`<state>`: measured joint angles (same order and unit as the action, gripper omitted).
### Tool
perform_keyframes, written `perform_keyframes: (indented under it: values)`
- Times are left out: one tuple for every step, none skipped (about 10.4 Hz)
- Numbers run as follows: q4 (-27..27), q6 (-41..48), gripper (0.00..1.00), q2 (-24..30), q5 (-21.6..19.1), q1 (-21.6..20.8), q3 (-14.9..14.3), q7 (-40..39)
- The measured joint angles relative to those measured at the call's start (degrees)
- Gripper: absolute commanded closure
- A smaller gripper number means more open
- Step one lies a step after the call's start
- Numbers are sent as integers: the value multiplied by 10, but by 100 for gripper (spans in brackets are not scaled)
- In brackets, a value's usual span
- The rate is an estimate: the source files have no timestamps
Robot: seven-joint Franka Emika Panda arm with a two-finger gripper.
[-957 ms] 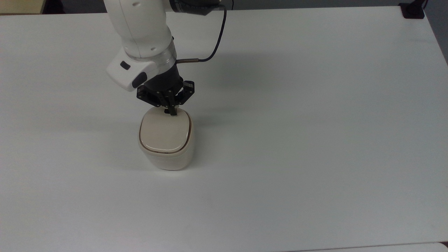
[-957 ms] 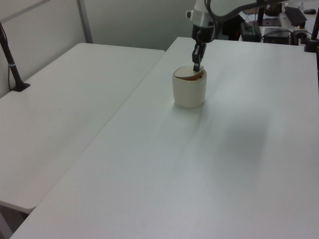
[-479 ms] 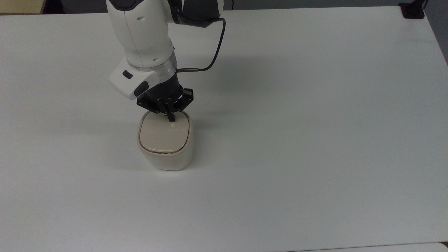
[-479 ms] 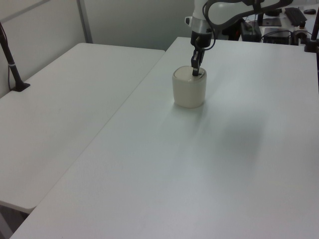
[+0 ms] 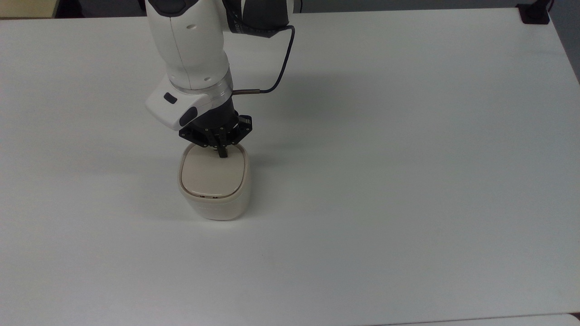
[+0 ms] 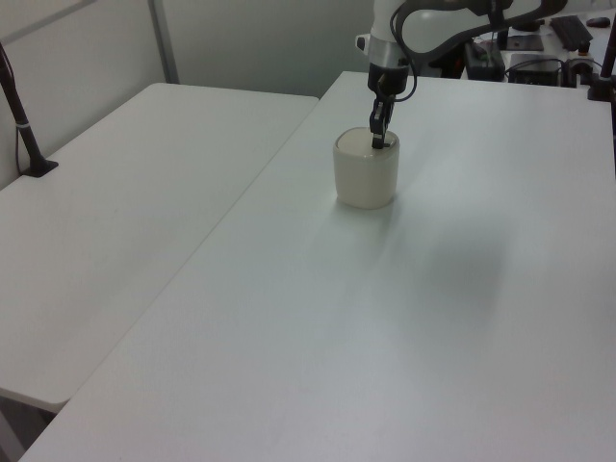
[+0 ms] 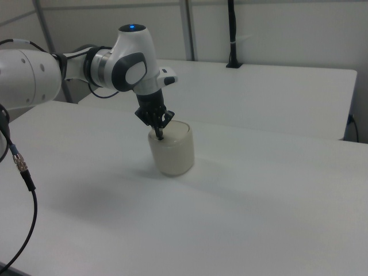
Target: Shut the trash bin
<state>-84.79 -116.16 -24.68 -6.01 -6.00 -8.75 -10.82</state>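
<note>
Pressing down with fingers drawn together and gripping nothing, the claw bears on the lid's rear edge, the trash bin sitting directly beneath it — extra downward force there could tip or skid this light bin — the lid already looks flush.

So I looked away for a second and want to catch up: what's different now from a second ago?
The trash bin's lid went from tilted up to flat and seated, pushed down by the gripper, whose shut fingertips now rest near its far edge. The trash bin itself stayed put on the table.
</note>
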Motion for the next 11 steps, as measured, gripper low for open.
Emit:
perform_keyframes:
  values:
    - [0, 0, 97, 0, 0, 0, 0, 0]
    - [0, 0, 91, 2, 0, 0, 0, 0]
    - [-1, 2, 84, 6, 0, 1, 0, 1]
    - [-1, 23, 66, 18, 1, 4, -1, 1]
    - [0, 52, 54, 35, 2, 7, -1, 1]
    - [0, 98, 21, 62, 3, 11, -1, 1]
    - [-3, 135, 0, 91, 10, 14, -1, 1]
    - [-15, 159, 0, 131, 16, 15, -1, 8]
    - [-34, 165, 0, 159, 17, 25, 10, 18]
    - [-59, 166, 0, 186, 18, 46, 35, 26]
    - [-80, 167, 0, 207, 24, 63, 57, 30]
